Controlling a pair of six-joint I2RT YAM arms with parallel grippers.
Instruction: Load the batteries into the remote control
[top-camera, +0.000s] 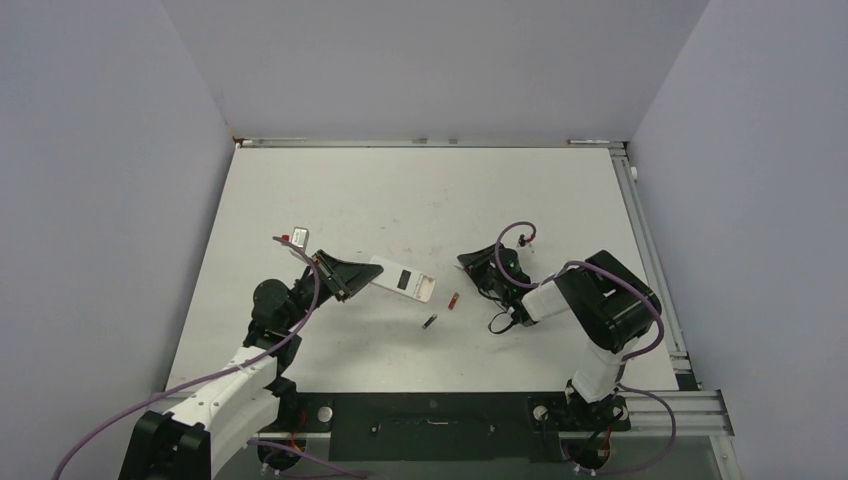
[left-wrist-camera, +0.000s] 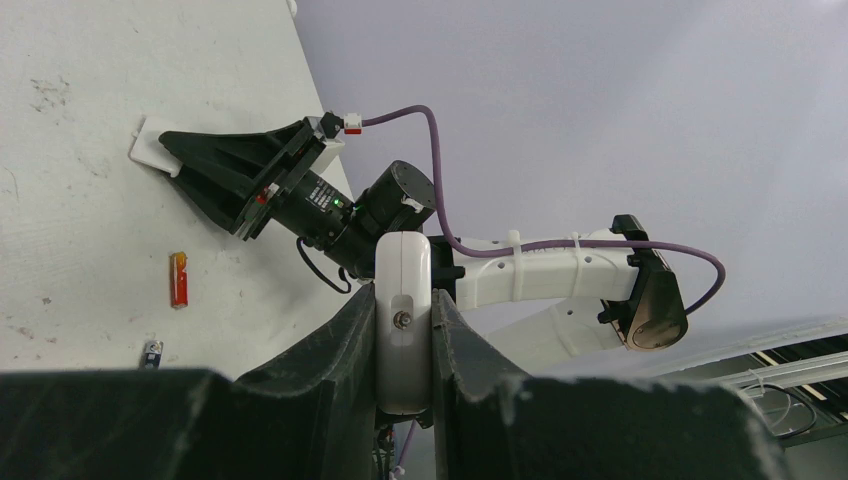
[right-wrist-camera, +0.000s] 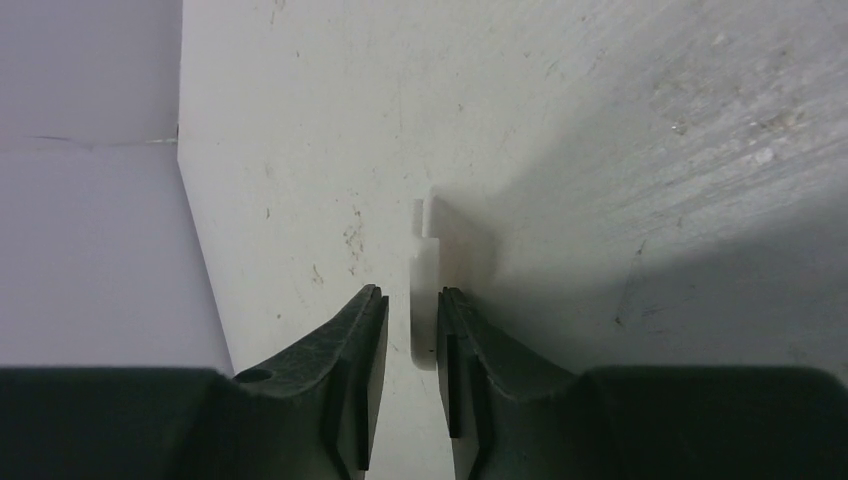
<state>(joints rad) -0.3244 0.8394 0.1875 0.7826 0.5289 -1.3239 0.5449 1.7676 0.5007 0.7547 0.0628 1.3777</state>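
The white table (top-camera: 300, 200) is taking up most of the top view, with grey walls rising round it. The left arm (top-camera: 230, 385) is reaching in from the near left corner and the right arm (top-camera: 600, 300) is folding in from the near right, their ends pointing towards each other across the middle.

The left gripper (top-camera: 365, 272) is clamping the remote control (top-camera: 390, 276) by one end, fingers pressing on both of its faces. The handset is sticking out towards the centre of the table, its white back and dark recess (top-camera: 405, 283) facing up.

The right gripper (right-wrist-camera: 412, 297) is sitting low at the table with only a narrow gap between its fingers. A small flat white piece (right-wrist-camera: 425, 300) is lying in that gap, touching one finger and not the other.

The reddish battery (left-wrist-camera: 179, 279) and the dark battery (left-wrist-camera: 152, 351) are lying loose on the table, near each other, between the two grippers and just nearer the bases than the remote's free end
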